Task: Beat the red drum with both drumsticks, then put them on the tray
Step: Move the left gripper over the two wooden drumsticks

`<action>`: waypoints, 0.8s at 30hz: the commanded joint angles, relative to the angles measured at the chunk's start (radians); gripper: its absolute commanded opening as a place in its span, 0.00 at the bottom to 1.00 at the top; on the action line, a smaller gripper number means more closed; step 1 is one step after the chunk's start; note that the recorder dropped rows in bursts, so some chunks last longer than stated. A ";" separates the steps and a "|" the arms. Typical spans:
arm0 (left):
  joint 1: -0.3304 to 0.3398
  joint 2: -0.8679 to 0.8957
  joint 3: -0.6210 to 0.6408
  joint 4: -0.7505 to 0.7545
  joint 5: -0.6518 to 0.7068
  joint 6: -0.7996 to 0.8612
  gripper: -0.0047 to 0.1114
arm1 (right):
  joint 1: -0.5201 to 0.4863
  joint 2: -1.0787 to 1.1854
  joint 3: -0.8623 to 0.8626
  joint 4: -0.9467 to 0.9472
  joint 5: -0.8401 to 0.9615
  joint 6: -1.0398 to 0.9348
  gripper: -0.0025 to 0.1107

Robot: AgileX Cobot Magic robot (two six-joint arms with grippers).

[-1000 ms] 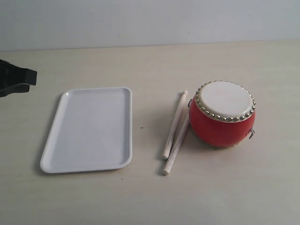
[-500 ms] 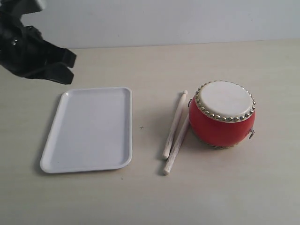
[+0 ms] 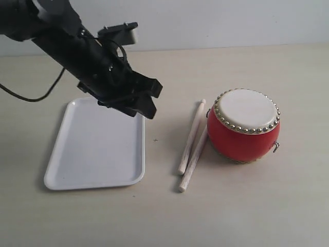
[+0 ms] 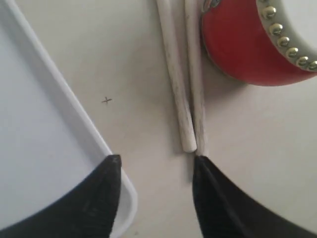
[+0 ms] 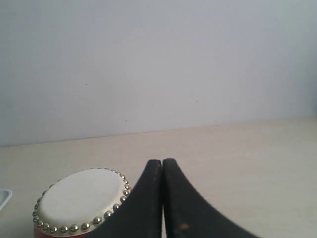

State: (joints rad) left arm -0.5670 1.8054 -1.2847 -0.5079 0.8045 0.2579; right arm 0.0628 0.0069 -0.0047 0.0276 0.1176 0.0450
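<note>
The red drum (image 3: 243,126) with its cream studded top stands on the table at the right; it also shows as the red drum (image 4: 252,42) and the drum (image 5: 81,203). Two pale drumsticks (image 3: 192,144) lie side by side against its left flank, the drumsticks (image 4: 183,79) pointing toward my left gripper. The white tray (image 3: 97,144) lies at the left. My left gripper (image 3: 151,100) hangs open over the tray's right rim, fingers spread with nothing between them (image 4: 156,161). My right gripper (image 5: 162,162) is shut and empty high above the table; it is outside the exterior view.
The black left arm (image 3: 67,41) reaches in from the upper left, with a cable trailing behind it. A small dark mark (image 3: 156,139) is on the tabletop between tray and sticks. A pale wall (image 3: 205,20) rises behind the table.
The left arm has swung in from the far left edge to the right, over the tray's upper right corner, toward the drumsticks. Drum, sticks and tray have not moved.
</note>
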 commanded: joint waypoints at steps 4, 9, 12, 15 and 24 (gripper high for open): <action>-0.014 0.074 -0.007 -0.121 -0.019 0.063 0.50 | -0.005 -0.007 0.005 0.001 -0.009 -0.006 0.02; -0.030 0.086 -0.047 -0.062 -0.052 -0.076 0.50 | -0.005 -0.007 0.005 -0.002 -0.009 -0.006 0.02; -0.072 0.113 -0.128 0.143 -0.002 -0.230 0.50 | -0.005 -0.007 0.005 -0.002 -0.009 -0.006 0.02; -0.112 0.165 -0.217 0.294 0.064 -0.362 0.50 | -0.005 -0.007 0.005 -0.002 -0.009 -0.006 0.02; -0.164 0.340 -0.404 0.312 0.187 -0.449 0.50 | -0.005 -0.007 0.005 -0.002 -0.009 -0.006 0.02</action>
State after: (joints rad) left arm -0.7196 2.1004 -1.6500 -0.2179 0.9467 -0.1500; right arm 0.0628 0.0069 -0.0047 0.0276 0.1176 0.0450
